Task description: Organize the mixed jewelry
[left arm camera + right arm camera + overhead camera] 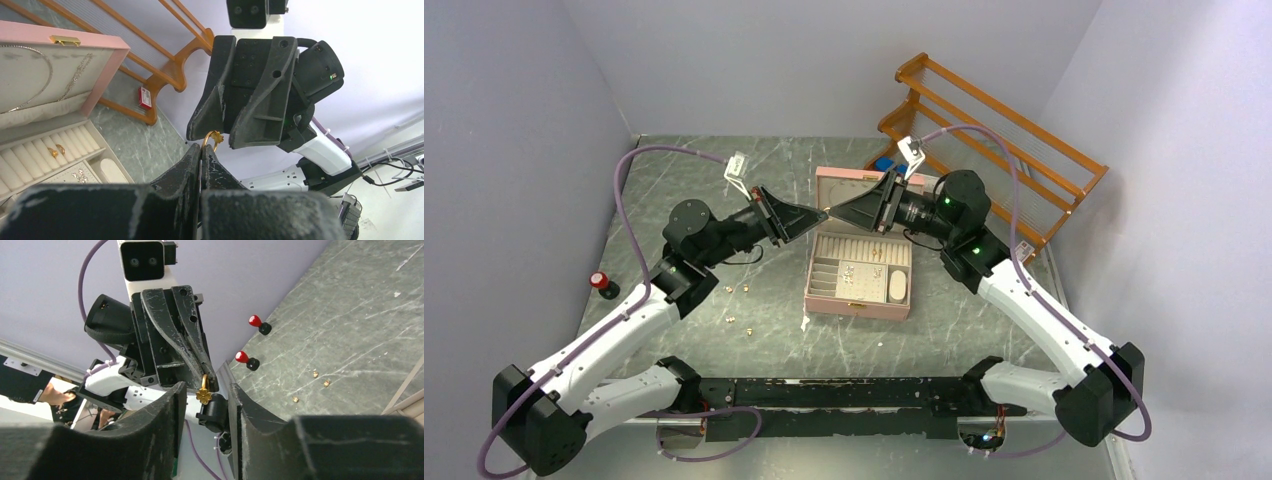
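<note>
Nearest the arm bases, at least four small gold pieces [730, 320] lie loose on the table [984, 320], left of the pink jewelry box [857, 305] and well apart from it. These are not yet sorted.

The box stands open. Two gold rings [52, 150] sit in its ring rolls and several small pieces [77, 175] lie in the compartment beside them; thin chains [30, 75] hang in the lid.

Above the box the two arms meet tip to tip. The left gripper [212, 382] is pinched tight on a gold ring [203, 396] with a flower-shaped head. The right gripper [214, 142] stands partly open, one finger either side of that ring, no contact visible.

Beyond stands a wooden rack [984, 110].

Assessment: partly done. A hand-over appears under way; this ring and the loose pieces remain to be placed.
</note>
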